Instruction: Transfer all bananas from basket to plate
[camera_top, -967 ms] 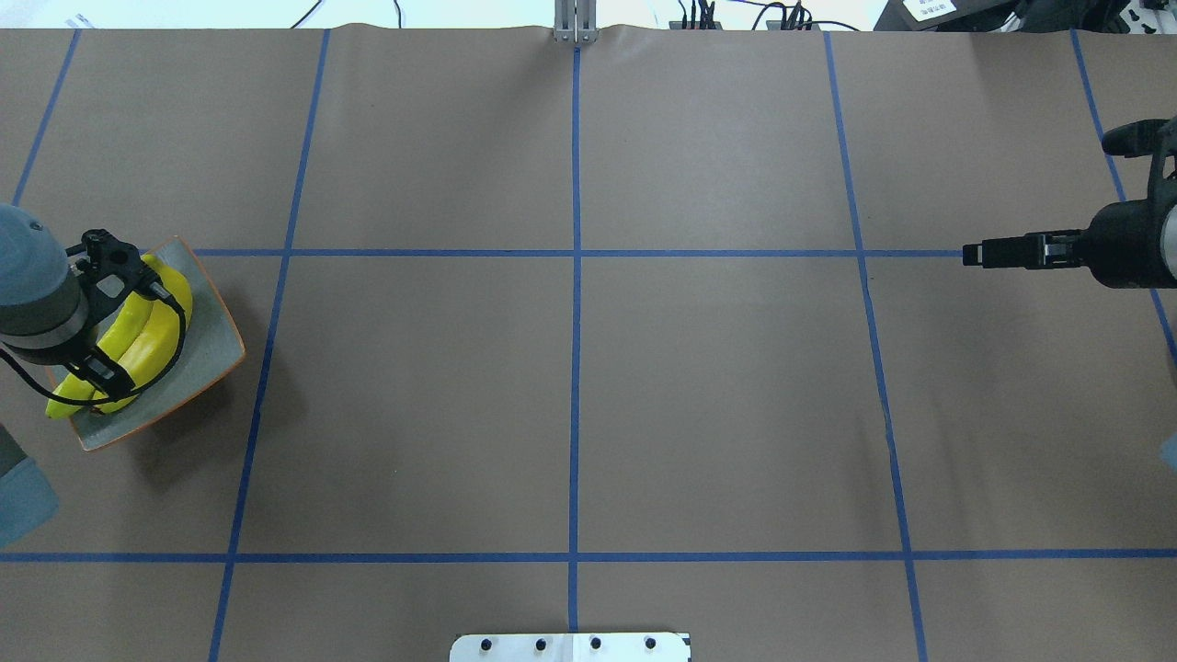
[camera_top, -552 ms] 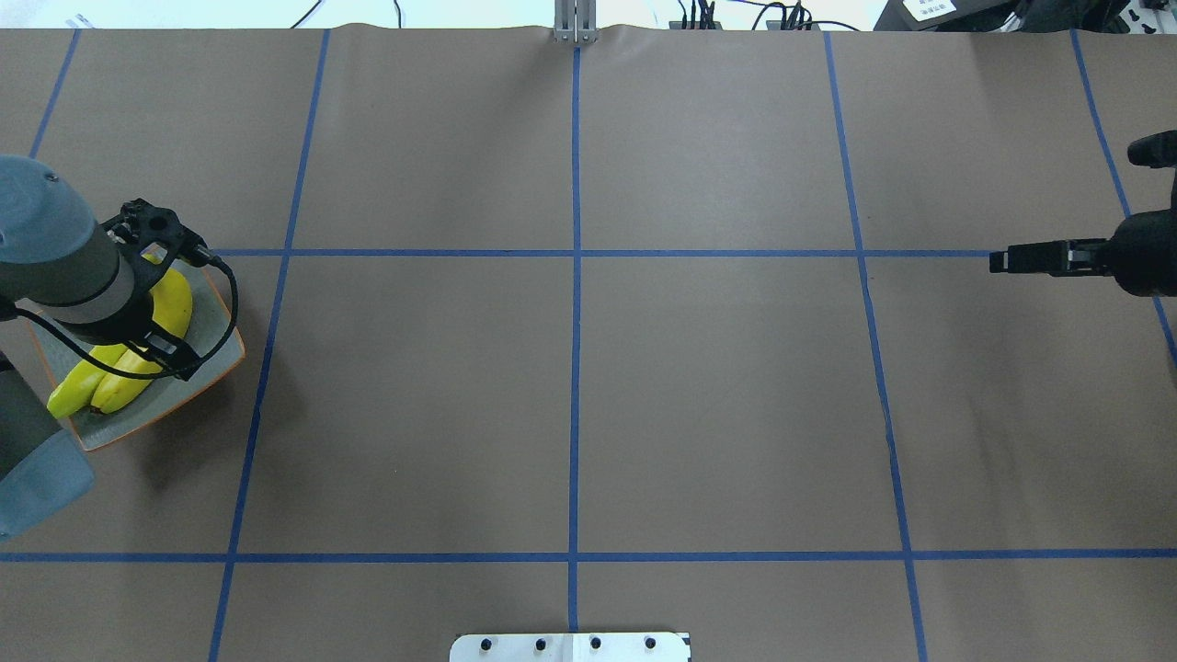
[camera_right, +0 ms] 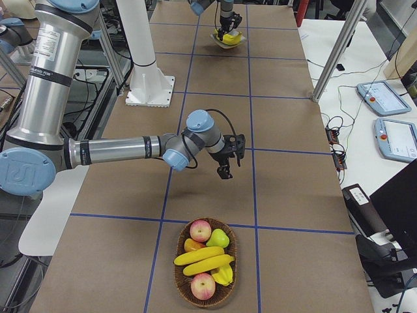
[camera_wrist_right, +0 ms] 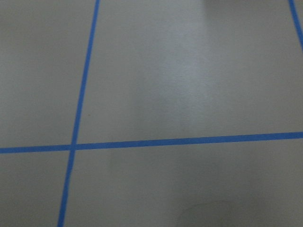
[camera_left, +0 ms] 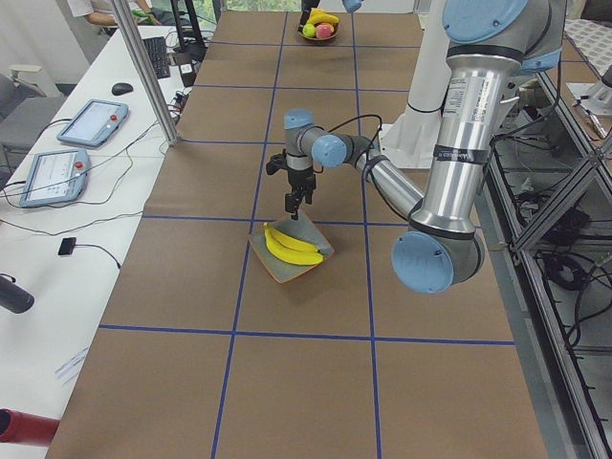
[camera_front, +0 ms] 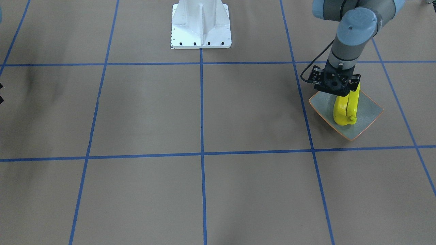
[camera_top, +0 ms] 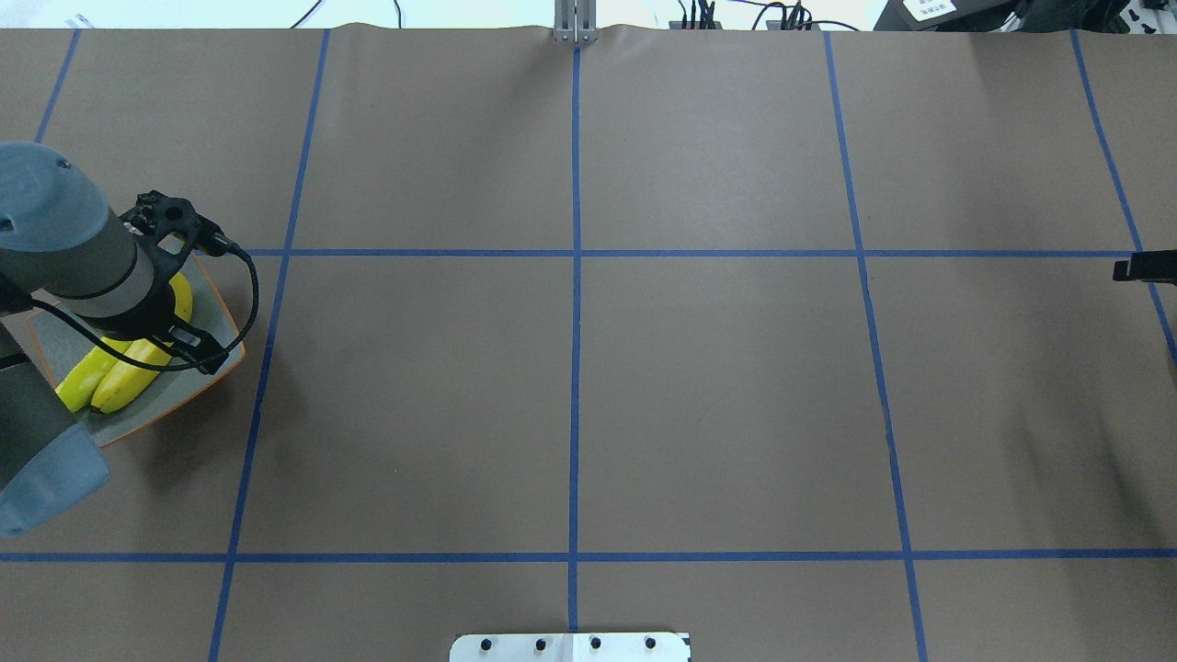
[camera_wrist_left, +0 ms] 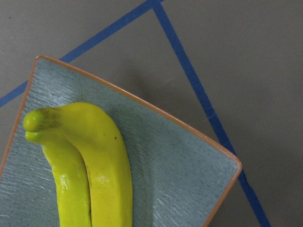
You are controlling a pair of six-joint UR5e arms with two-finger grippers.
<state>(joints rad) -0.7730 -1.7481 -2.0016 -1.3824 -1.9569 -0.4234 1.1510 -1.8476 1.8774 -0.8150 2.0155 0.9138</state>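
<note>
My left gripper (camera_left: 293, 214) hangs just above two bananas (camera_wrist_left: 102, 161) on the plate (camera_wrist_left: 180, 179); it is fully open. My right gripper (camera_right: 225, 173) hovers over the table (camera_top: 717, 386), also open, though how far is unclear. Two more bananas (camera_right: 202, 259) lie in the basket (camera_right: 226, 295).

A tabletop (camera_top: 717, 405) papered brown and gridded with blue tape lines (camera_top: 575, 368) sits in even light, while a white bench (camera_left: 38, 320) bearing teach pendants (camera_left: 93, 122) and an aluminium post (camera_left: 148, 76) flank its far edge.
</note>
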